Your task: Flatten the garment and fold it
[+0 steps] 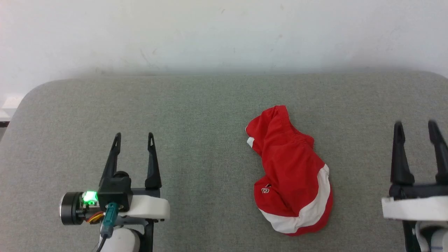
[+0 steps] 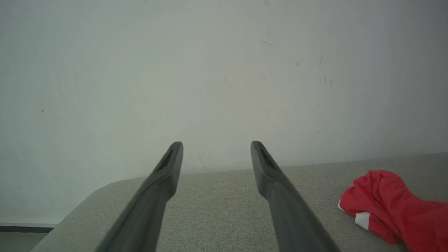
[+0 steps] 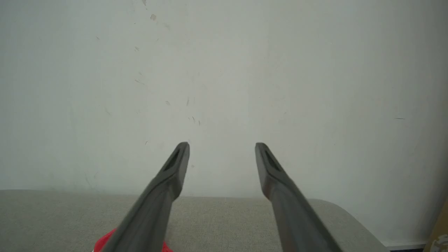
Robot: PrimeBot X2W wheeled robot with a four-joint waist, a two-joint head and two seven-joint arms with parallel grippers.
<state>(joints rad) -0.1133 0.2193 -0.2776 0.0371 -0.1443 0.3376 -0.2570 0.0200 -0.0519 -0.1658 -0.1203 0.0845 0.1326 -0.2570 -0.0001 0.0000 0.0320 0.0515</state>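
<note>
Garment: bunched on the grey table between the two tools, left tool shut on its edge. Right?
No. The left tool is open and well clear of the garment, gripping nothing; the head view shows bare table between them. The rest holds: the garment lies bunched on the grey table, between that tool and the right tool.

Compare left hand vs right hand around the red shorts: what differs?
1. The left hand with two long dark fingers sits farther from the crumpled red-and-white fabric shorts; the matching right hand is nearer.
2. The left hand's base shows a green light; the right hand's base is cut off by the picture edge.
Shared: both open, empty, fingers toward the white wall, neither touching the shorts.
</note>
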